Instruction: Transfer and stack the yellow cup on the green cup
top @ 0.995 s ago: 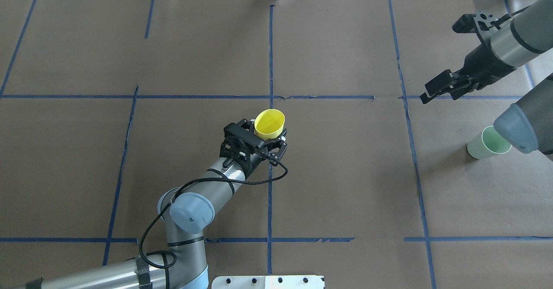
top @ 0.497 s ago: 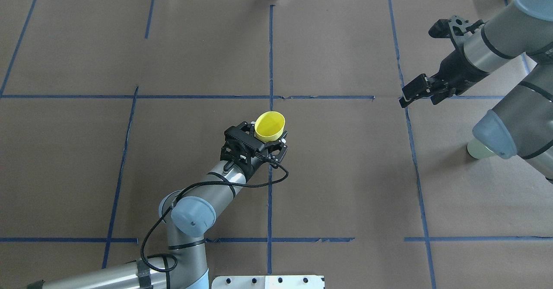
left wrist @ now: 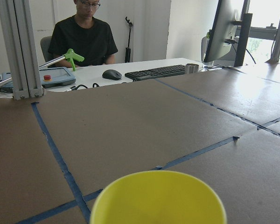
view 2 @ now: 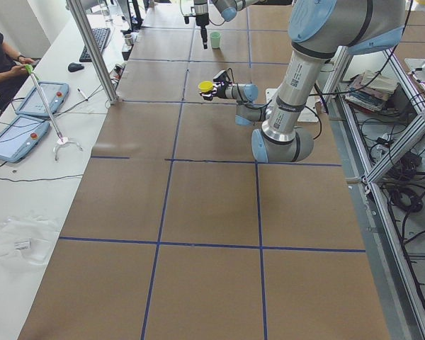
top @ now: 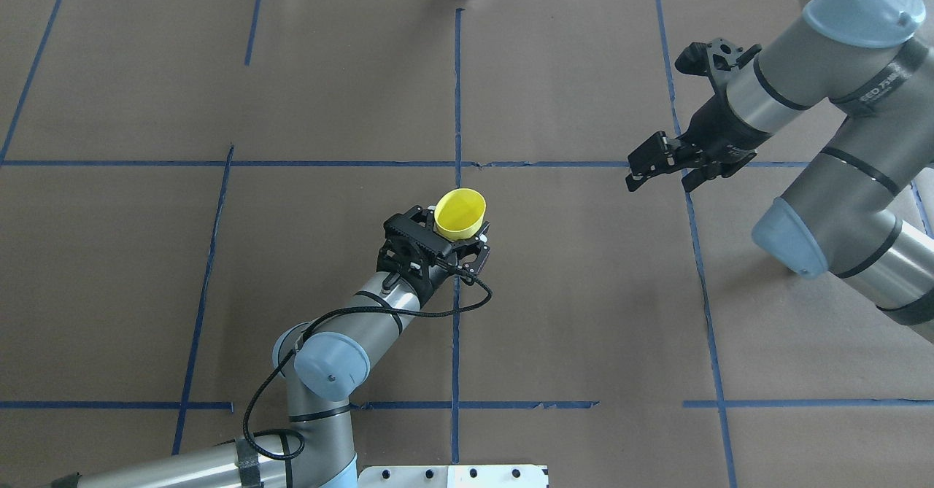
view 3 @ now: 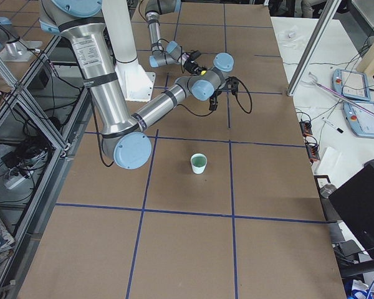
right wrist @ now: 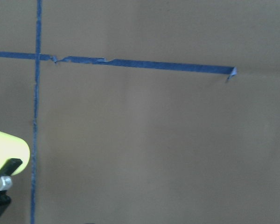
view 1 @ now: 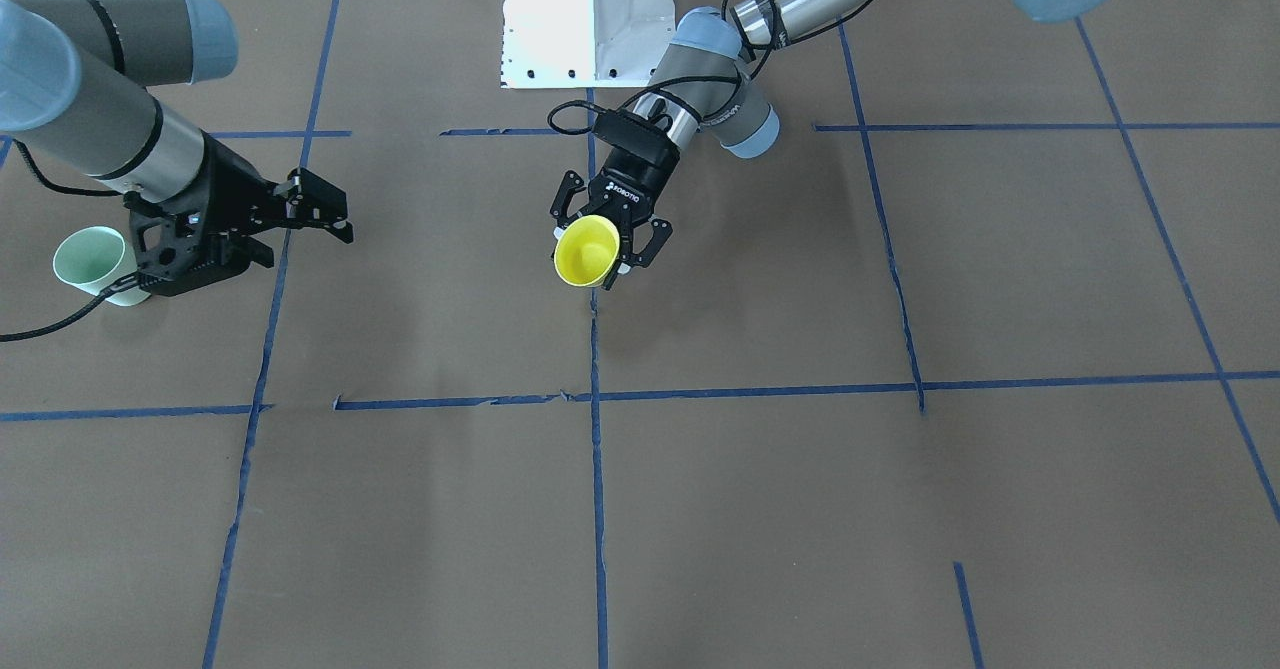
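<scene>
The yellow cup (top: 460,213) hangs tilted above the table's middle, its mouth facing away from the robot, with my left gripper (top: 457,231) shut on its lower part. Its rim fills the bottom of the left wrist view (left wrist: 158,198) and shows at the left edge of the right wrist view (right wrist: 4,148). The green cup (view 1: 90,259) stands upright on the table at the robot's right side (view 3: 199,163); in the overhead view the right arm hides it. My right gripper (top: 641,168) is open and empty, in the air between the two cups and pointing mostly down at the table.
Blue tape lines (top: 457,109) divide the brown table cover into squares. The white robot base plate (view 1: 585,19) sits at the near edge. A person (left wrist: 86,39) sits at a desk with a keyboard (left wrist: 154,72) beyond the table's far edge.
The right arm has swung left toward the table's middle, and its elbow now covers the green cup in the overhead view. The left gripper with the yellow cup has shifted slightly right.
</scene>
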Available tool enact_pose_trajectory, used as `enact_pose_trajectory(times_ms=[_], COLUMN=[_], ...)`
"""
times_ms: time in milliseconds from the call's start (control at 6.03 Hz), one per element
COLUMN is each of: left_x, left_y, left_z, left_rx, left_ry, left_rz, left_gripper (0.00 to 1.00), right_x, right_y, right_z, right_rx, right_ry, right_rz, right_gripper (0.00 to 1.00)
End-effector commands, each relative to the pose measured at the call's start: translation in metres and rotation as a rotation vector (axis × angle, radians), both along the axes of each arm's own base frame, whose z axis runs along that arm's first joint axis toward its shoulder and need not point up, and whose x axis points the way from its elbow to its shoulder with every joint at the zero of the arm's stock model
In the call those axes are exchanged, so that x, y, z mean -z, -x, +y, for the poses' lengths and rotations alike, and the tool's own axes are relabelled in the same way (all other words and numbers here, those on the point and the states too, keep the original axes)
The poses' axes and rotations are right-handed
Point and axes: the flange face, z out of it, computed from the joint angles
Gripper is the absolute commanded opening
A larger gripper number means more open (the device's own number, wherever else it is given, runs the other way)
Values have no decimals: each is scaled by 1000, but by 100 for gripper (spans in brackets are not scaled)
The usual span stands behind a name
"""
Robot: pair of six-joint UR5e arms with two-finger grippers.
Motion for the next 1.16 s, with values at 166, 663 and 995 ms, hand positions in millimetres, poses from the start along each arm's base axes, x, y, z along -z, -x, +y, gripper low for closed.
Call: enact_pose_trajectory(times_ms=[166, 663, 995], left_x=[16, 23, 28], left_y=[-7, -7, -10], left_z=[8, 12, 18], left_rx=[-10, -18, -27], left_ry=[-26, -55, -75], left_rz=[-5, -18, -33], left_gripper=[26, 25, 26], right_x=[56, 69, 81], right_y=[62, 91, 100], right_z=[7, 17, 16], right_rx=[-38, -25, -29], right_ry=[164, 207, 191], right_rz=[-15, -12, -16], right_gripper=[100, 100, 100])
